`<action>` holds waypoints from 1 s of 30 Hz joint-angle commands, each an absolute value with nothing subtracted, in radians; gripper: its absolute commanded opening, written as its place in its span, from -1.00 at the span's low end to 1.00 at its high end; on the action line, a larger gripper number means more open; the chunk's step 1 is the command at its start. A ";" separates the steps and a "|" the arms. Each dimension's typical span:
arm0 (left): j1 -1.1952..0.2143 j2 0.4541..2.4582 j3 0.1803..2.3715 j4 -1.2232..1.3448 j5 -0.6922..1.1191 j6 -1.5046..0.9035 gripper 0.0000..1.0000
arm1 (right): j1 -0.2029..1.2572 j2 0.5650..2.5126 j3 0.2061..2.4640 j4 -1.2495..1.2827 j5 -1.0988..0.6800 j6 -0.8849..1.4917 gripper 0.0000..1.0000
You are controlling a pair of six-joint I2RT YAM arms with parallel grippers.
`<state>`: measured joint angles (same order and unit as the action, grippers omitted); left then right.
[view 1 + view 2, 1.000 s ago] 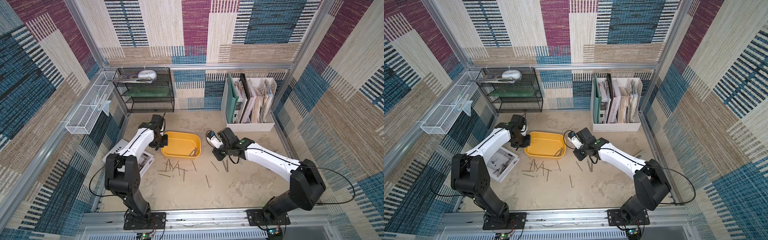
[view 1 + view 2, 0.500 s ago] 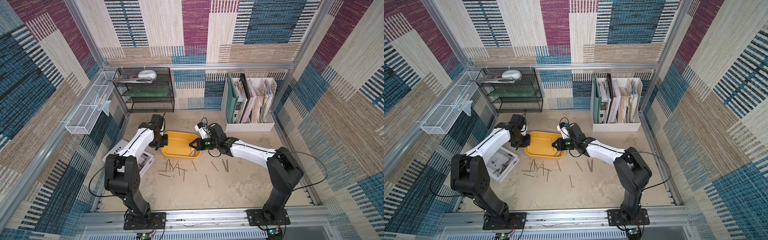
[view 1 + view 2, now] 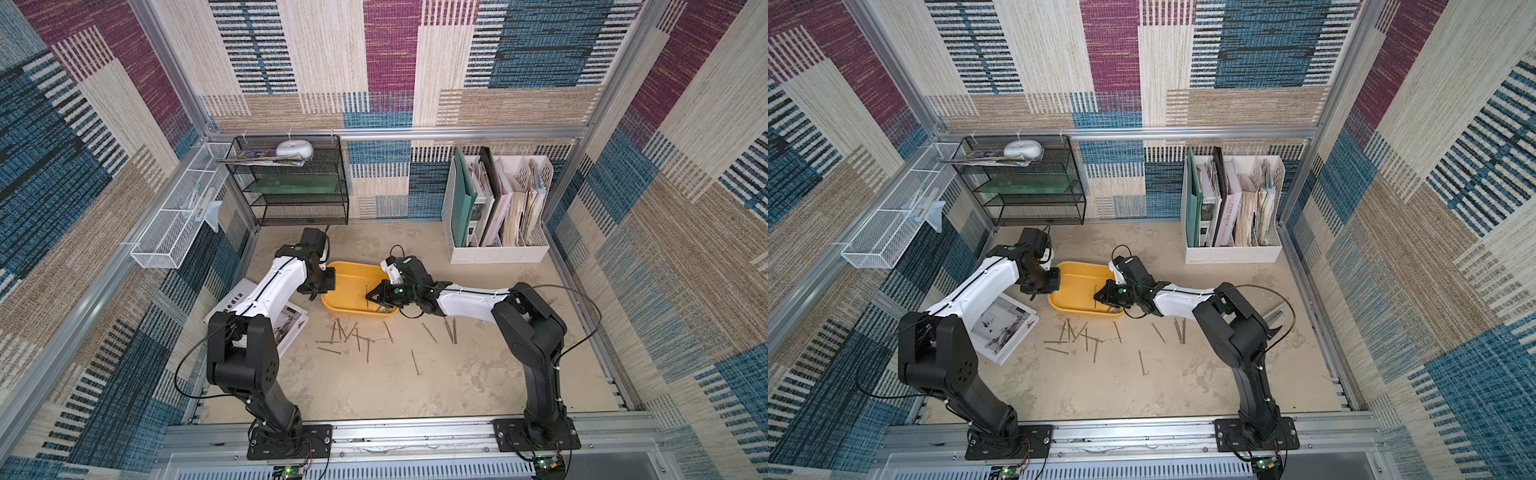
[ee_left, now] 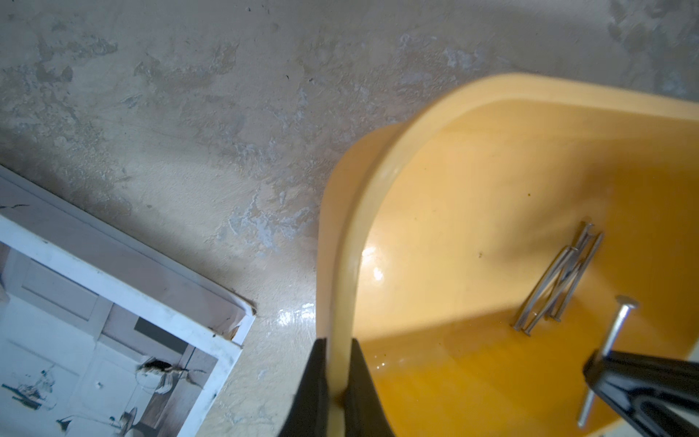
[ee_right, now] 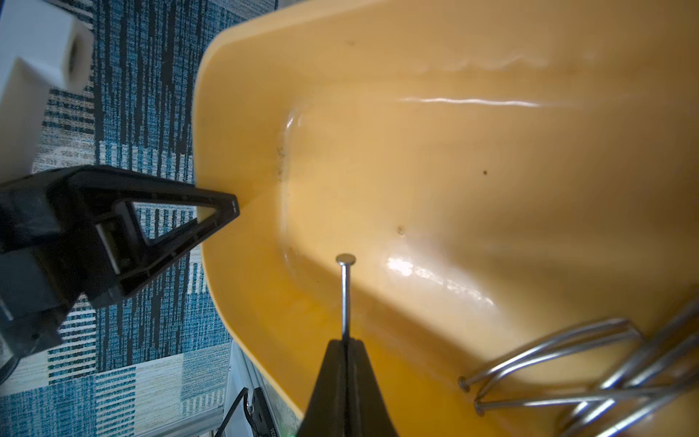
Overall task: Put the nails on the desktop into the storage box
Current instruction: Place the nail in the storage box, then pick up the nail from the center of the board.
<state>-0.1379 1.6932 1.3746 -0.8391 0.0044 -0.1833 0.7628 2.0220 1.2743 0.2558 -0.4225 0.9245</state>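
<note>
Staged office booth: file organiser, wire shelf

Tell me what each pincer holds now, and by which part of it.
The left pincer grips the yellow tub by its rim. The right pincer pinches one nail near the middle of its shaft.

Black wire rack stood against back wall; white round object and papers on top. White mesh basket hung along side wall. File organiser held folders upright. Magazine lay flat, one corner torn.
</note>
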 commanded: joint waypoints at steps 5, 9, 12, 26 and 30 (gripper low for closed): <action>-0.138 1.684 1.389 -0.840 0.026 -0.186 -1.00 | 0.755 2.043 1.334 0.162 -0.376 0.861 -0.89; -0.138 1.683 1.389 -0.840 0.026 -0.185 -1.00 | 0.746 1.997 1.335 0.090 -0.348 0.795 -0.39; -0.138 1.683 1.390 -0.840 0.029 -0.186 -1.00 | 0.731 1.911 1.300 0.032 -0.317 0.737 -0.31; -0.138 1.683 1.388 -0.840 0.025 -0.184 -1.00 | 0.695 1.515 0.983 -0.298 -0.131 0.448 -0.26; -0.138 1.685 1.388 -0.840 0.023 -0.185 -1.00 | 0.718 1.503 0.909 -0.336 -0.042 0.407 -0.23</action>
